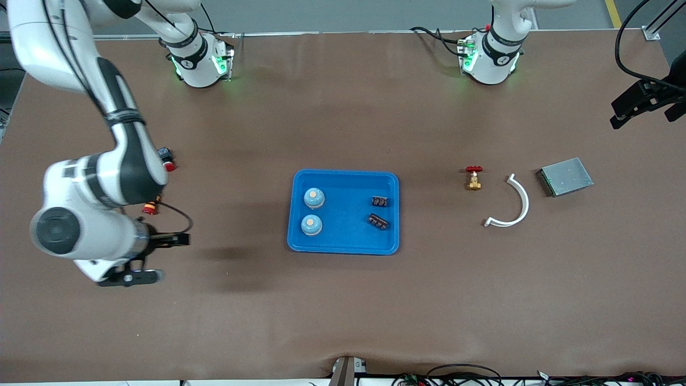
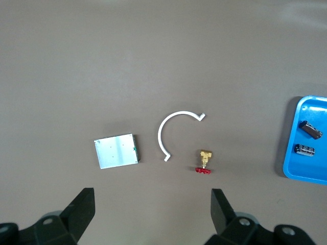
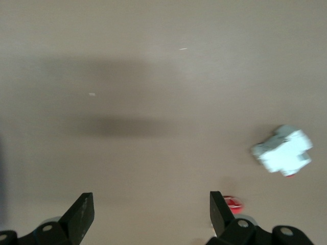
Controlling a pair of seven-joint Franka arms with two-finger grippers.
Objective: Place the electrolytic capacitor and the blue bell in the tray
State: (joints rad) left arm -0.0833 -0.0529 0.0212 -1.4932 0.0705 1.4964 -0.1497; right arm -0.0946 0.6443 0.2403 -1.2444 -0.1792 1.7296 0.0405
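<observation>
The blue tray (image 1: 348, 238) lies mid-table. In it stand two blue bells (image 1: 314, 197) (image 1: 311, 224) at the right arm's end, and two dark electrolytic capacitors (image 1: 380, 201) (image 1: 378, 221) lie at the left arm's end. My right gripper (image 1: 156, 258) (image 3: 150, 194) hangs open and empty over bare table, off the tray toward the right arm's end. My left gripper (image 1: 646, 104) (image 2: 152, 191) is open and empty, high over the left arm's end of the table. Its wrist view catches the tray's edge (image 2: 306, 173) and both capacitors (image 2: 310, 129) (image 2: 305, 149).
Toward the left arm's end lie a brass valve with a red handle (image 1: 473, 178), a white curved piece (image 1: 513, 206) and a grey metal plate (image 1: 566, 176). Small red-topped parts (image 1: 167, 156) (image 1: 150, 207) sit by the right arm. A pale block (image 3: 283, 150) shows in the right wrist view.
</observation>
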